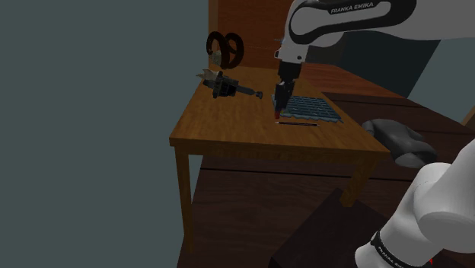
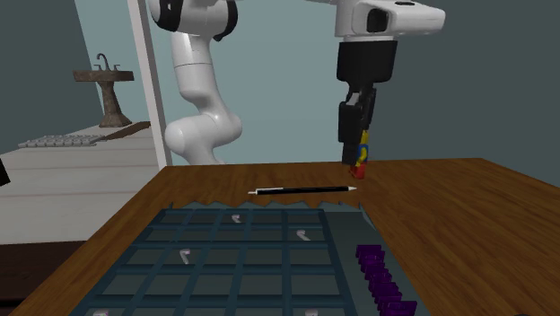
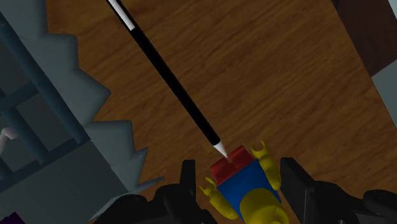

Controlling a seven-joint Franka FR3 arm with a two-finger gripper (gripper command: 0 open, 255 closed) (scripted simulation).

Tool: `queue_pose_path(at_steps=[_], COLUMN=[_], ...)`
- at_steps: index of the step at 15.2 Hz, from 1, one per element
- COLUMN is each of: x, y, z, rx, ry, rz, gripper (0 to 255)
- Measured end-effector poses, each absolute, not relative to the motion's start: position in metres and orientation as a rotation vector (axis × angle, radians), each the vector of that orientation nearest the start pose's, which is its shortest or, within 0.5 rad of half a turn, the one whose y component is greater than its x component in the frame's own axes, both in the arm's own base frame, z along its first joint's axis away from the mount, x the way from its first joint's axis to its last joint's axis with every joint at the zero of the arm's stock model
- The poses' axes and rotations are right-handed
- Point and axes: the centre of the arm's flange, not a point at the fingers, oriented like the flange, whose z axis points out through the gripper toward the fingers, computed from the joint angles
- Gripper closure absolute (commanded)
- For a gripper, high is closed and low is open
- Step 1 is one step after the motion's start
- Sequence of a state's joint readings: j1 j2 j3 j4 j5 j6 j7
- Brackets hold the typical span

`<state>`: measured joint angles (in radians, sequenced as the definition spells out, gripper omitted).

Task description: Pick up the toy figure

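Observation:
The toy figure [image 3: 245,184] has a yellow head and hands, a blue torso and red legs. It stands upright between the fingers of my gripper [image 3: 242,170], which is open around its body with the legs pointing down at the table. In the second exterior view the toy figure [image 2: 361,156] sits at the tips of the gripper [image 2: 356,144], on the wooden table [image 2: 449,215] near its far edge. In the shoulder view the gripper [image 1: 281,100] stands over the table's middle.
A black pen [image 3: 167,76] with a white tip lies just below the figure's legs. A dark blue gridded tray [image 2: 233,260] with a jagged edge and purple pieces [image 2: 381,278] lies beside it. Dark objects [image 1: 227,85] sit at the table's far corner in the shoulder view.

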<state>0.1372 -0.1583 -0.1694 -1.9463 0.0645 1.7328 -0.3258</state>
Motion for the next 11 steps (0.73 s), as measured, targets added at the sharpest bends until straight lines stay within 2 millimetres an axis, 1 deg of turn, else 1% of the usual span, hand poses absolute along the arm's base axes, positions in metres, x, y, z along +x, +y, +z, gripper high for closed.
queue_pose_path(at_steps=[11], x=[0.507], y=[-0.014], z=[0.600], rx=[-3.012], ry=[-0.431], rz=[0.062], gripper=[255])
